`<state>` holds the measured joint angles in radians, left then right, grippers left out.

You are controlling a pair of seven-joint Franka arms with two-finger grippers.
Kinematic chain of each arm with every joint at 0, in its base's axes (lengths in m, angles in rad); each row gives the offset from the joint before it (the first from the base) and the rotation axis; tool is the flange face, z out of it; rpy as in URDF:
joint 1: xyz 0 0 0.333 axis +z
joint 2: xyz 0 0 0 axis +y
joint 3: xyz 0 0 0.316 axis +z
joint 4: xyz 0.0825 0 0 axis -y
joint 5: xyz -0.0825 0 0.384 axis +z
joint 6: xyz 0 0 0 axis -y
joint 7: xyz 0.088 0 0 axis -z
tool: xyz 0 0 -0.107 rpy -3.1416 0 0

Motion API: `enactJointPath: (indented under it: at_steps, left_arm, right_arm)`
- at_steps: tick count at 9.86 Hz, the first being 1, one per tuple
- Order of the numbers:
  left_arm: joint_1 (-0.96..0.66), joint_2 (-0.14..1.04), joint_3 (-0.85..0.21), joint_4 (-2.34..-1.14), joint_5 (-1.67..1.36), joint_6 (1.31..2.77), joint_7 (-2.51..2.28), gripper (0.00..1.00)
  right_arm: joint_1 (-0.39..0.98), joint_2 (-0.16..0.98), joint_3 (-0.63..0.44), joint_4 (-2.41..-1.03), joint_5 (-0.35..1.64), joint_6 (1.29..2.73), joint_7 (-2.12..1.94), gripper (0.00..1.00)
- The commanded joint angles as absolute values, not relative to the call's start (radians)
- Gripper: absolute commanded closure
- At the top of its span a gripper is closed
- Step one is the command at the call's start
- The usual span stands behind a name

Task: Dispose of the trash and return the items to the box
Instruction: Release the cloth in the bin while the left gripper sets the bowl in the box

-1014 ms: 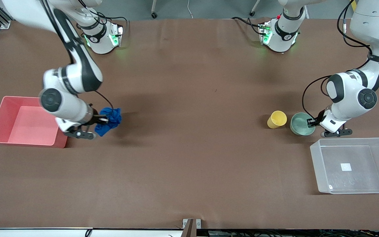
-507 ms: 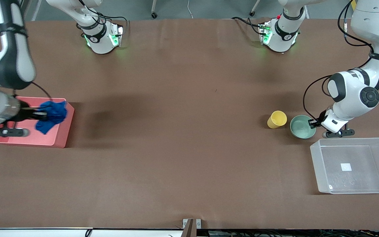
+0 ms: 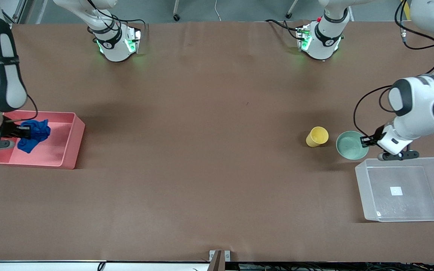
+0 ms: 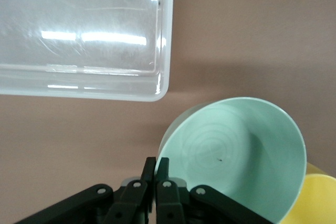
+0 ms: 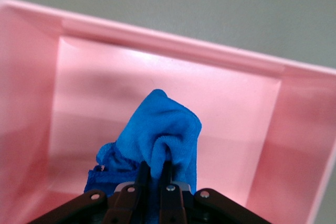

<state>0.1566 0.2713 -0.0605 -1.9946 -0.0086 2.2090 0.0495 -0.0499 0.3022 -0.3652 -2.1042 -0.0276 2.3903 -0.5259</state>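
Front view: at the left edge of the frame, my right gripper (image 3: 18, 131) hangs over the pink bin (image 3: 74, 139), its fingers clamped on the blue cloth wad (image 3: 34, 134), which dangles above the bin's floor. Right wrist view shows this from above: the cloth (image 5: 157, 142) bunches up between my two fingers, with the bin's pink walls (image 5: 173, 48) surrounding it on all sides. At the right of the front view, my left gripper (image 3: 365, 140) is closed on the rim of the mint-green bowl (image 3: 350, 145), pinching the edge that faces the clear box (image 3: 362, 177). Left wrist view shows my fingers together on the bowl's rim (image 4: 231, 150), with a corner of the clear box (image 4: 163, 85) in the upper left of that frame and a sliver of the yellow cup (image 4: 317, 198) at the lower right. In the front view, the yellow cup (image 3: 317, 136) stands on the table just beside the bowl, toward the centre. The clear box sits in the lower right, a white square sticker (image 3: 396, 191) on its bottom.
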Motion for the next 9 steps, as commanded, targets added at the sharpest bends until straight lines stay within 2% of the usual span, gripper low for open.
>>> enactJointPath:
  at_steps: [1,2,3,5,7,8,9]
  left_arm:
    - [0.155,0.311,-0.063,-1.829,-0.006,2.062,0.067,1.0]
    - [0.159,0.337,-0.063,-1.753,-0.006,2.039,0.093,1.0]
    - [0.169,0.375,-0.061,-1.683,-0.006,2.039,0.15,1.0]
    - [0.205,0.519,-0.051,-1.486,0.046,2.037,0.251,1.0]
    - [0.261,0.668,-0.052,-1.332,0.046,2.039,0.332,1.0]
    - [0.281,0.723,-0.052,-1.281,0.046,2.055,0.353,1.0]
    - [0.293,0.748,-0.052,-1.281,0.046,2.1,0.354,1.0]
  right_arm:
    - [-0.057,0.336,-0.36,-2.14,-0.028,2.45,-0.535,0.66]
    - [-0.055,0.344,-0.36,-2.138,-0.023,2.451,-0.534,0.05]
    - [-0.049,0.342,-0.36,-2.131,-0.023,2.448,-0.528,0.0]
    - [-0.041,0.284,-0.35,-2.093,-0.023,2.386,-0.508,0.0]
    - [-0.047,0.189,-0.26,-1.969,-0.025,2.17,-0.314,0.0]
    - [-0.048,0.145,-0.217,-1.9,-0.025,2.054,-0.208,0.0]
    - [-0.058,0.124,-0.145,-1.805,-0.025,1.934,-0.084,0.0]
